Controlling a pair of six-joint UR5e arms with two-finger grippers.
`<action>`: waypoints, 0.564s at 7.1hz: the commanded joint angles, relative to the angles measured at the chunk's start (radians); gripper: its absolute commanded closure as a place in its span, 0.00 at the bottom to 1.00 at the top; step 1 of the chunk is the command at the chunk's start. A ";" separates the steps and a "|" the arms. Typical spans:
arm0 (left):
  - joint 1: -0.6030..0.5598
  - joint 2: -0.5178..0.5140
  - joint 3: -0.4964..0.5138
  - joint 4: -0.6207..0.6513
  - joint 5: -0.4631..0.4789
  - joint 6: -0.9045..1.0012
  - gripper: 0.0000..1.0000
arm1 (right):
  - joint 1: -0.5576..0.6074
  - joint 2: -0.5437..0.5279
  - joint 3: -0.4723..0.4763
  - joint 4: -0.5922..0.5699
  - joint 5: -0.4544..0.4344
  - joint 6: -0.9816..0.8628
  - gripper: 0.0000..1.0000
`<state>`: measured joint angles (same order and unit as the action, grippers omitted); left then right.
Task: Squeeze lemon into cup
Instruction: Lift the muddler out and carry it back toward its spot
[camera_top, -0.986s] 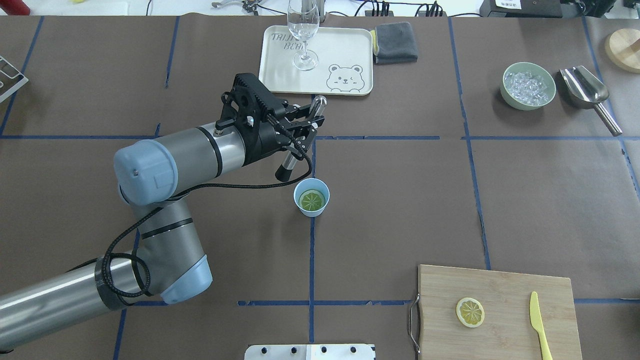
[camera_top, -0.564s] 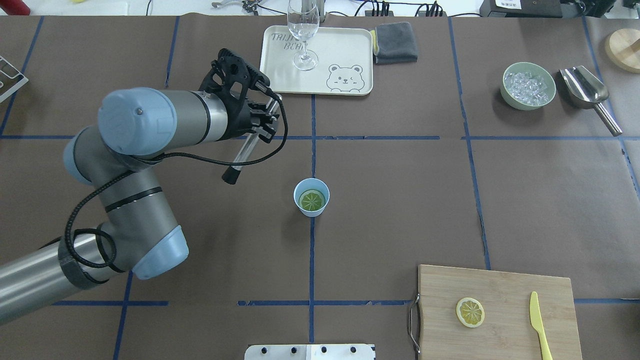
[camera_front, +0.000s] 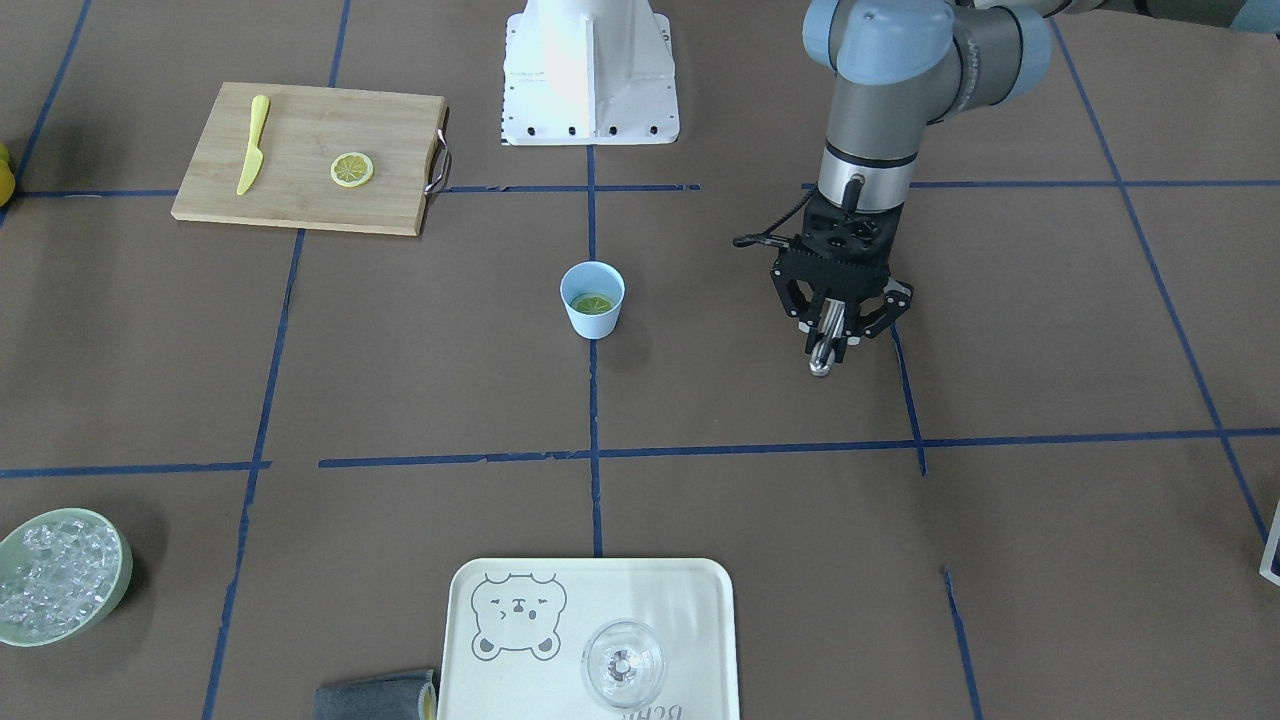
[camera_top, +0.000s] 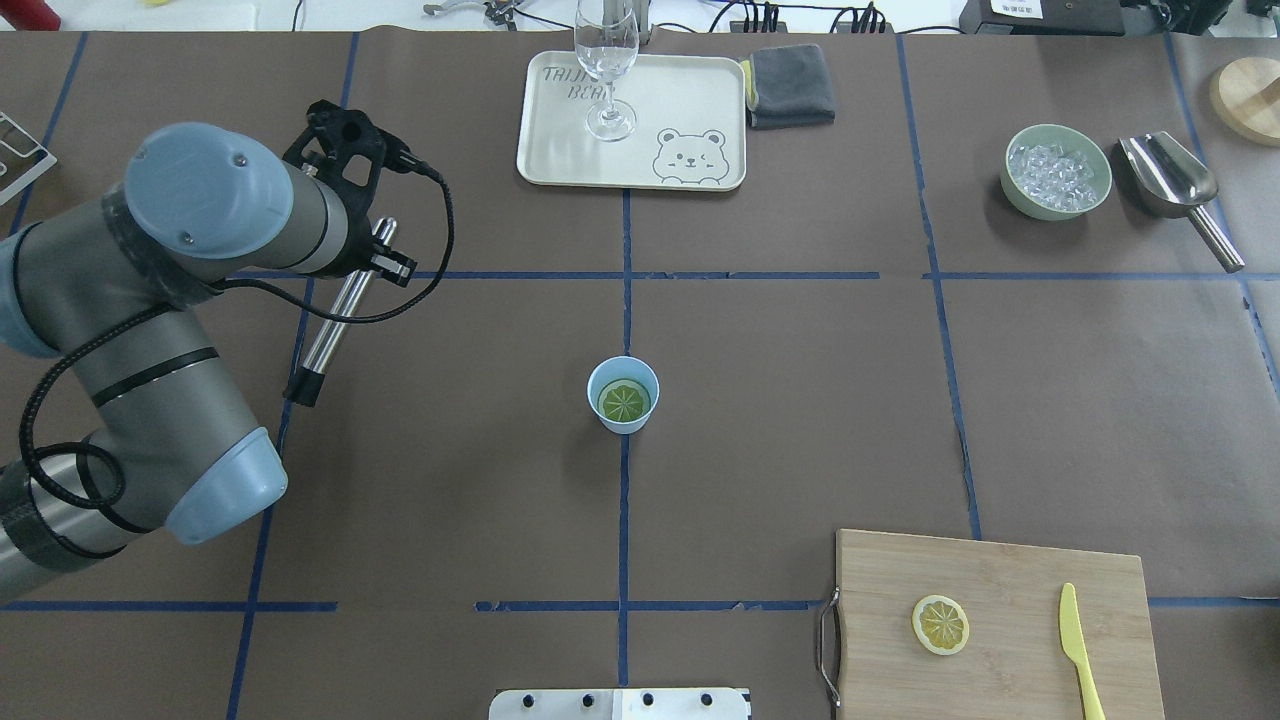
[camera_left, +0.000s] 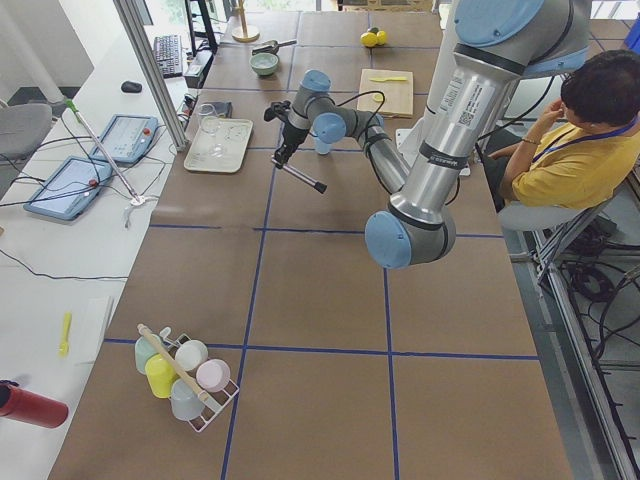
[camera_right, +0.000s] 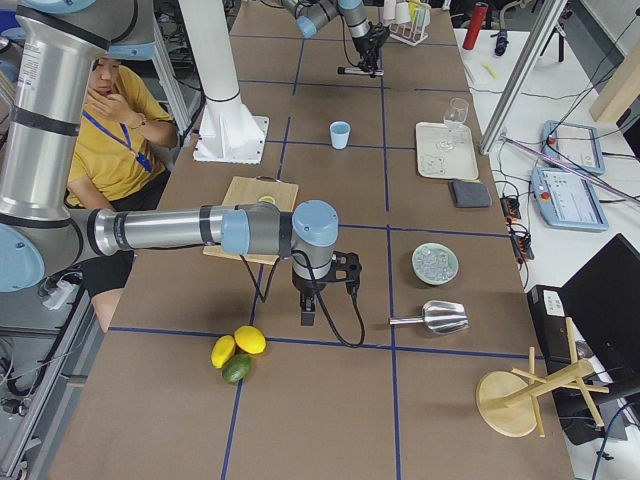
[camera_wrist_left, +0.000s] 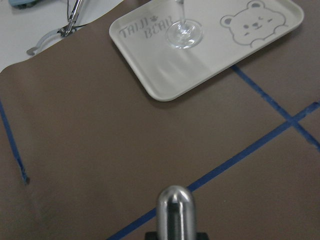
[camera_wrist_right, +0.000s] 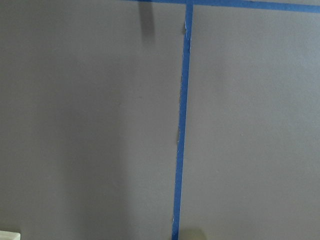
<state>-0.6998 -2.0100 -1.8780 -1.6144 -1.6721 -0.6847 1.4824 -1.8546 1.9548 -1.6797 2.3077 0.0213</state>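
Lemon (camera_top: 624, 401) in cup (camera_front: 592, 322); left end effector (camera_front: 833, 330) grips metal muddler (camera_top: 330, 335); right end effector (camera_right: 308, 318) unclear.

My black left gripper (camera_front: 830, 340) grips a silver, black-tipped rod (camera_top: 329, 330); the light-blue cup (camera_front: 592, 322) shows a greenish, spoke-patterned lemon (camera_top: 624, 402); blue tape lines (camera_top: 750, 275) cross the brown table (camera_top: 800, 420).

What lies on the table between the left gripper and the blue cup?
Only bare brown table covering and blue tape lines, as the overhead view shows, between the left gripper, holding a metal rod, and the cup.
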 joint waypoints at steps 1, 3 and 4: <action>-0.004 0.136 -0.001 0.018 -0.011 -0.160 1.00 | 0.001 0.000 -0.004 0.000 -0.001 -0.001 0.00; -0.018 0.216 0.025 0.013 -0.009 -0.211 1.00 | -0.001 0.000 -0.008 0.002 -0.004 -0.006 0.00; -0.018 0.252 0.052 -0.005 -0.009 -0.210 1.00 | -0.001 0.002 -0.008 0.002 -0.004 -0.006 0.00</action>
<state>-0.7155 -1.8028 -1.8531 -1.6052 -1.6820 -0.8825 1.4820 -1.8542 1.9475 -1.6784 2.3044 0.0162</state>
